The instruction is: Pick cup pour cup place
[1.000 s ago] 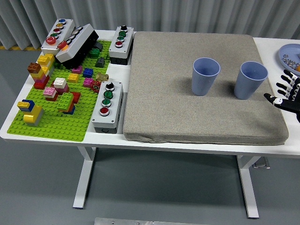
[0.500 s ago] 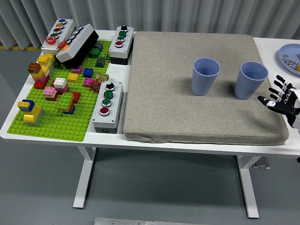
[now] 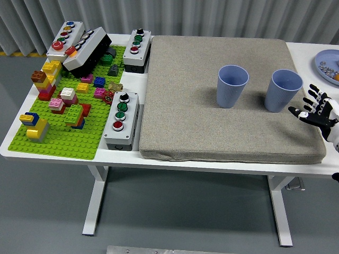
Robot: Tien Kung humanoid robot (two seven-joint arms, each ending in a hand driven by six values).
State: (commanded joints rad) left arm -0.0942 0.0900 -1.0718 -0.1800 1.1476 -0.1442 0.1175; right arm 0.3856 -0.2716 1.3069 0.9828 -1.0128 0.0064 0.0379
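Observation:
Two blue-grey cups stand upright on a grey-brown mat [image 3: 212,121]: the left cup [image 3: 232,85] near the mat's middle and the right cup [image 3: 283,90] near its right edge. My right hand [image 3: 313,108] comes in from the right edge, fingers spread and empty, a short way to the right of the right cup and not touching it. What is inside the cups does not show. My left hand is out of view.
A green baseplate [image 3: 63,138] with several coloured bricks fills the table's left. Button boxes stand at the back left [image 3: 65,38], beside the mat's back corner [image 3: 137,50] and along its left side [image 3: 122,119]. A blue plate [image 3: 327,62] with small pieces sits far right.
My right hand has moved left and slightly down, closer to the right cup, with its fingers still spread. The cups have not moved.

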